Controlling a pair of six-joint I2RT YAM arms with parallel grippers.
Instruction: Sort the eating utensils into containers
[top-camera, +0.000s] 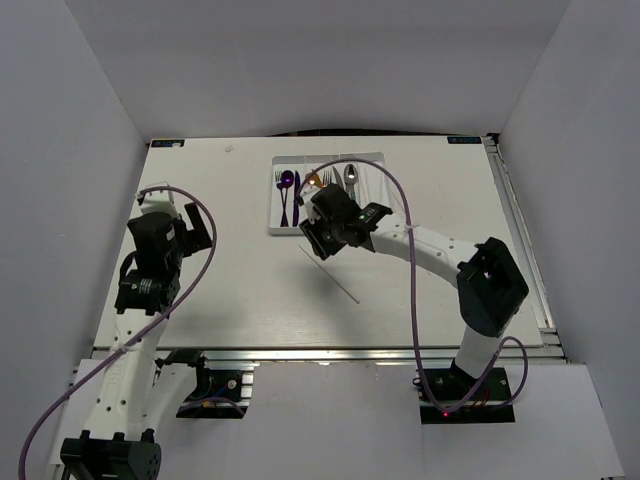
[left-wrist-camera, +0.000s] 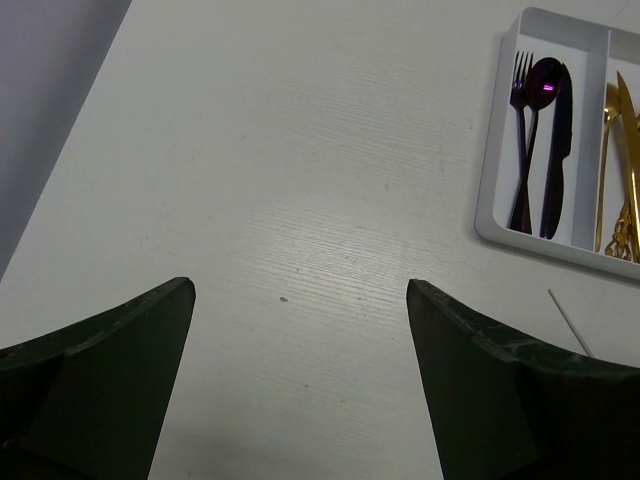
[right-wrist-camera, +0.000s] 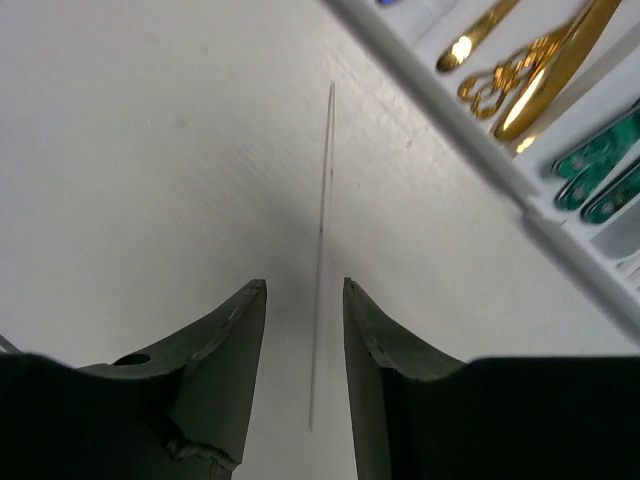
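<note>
**Right arm, chopstick pick-up.** We see the right gripper (right-wrist-camera: 304, 290) low over the white table (right-wrist-camera: 150, 150), jaws parted and gripping nothing. It is still above the thin white chopstick (right-wrist-camera: 326, 170), which lies just near of the shallow white plastic tray (right-wrist-camera: 470, 150). The tray holds purple cutlery (left-wrist-camera: 545, 140) and gold cutlery (right-wrist-camera: 540, 70). The left gripper (left-wrist-camera: 298, 285) hangs wide open, far left. Next, we judge: pinch this slim stick squarely, lift, and carry it to a compartment.
</note>
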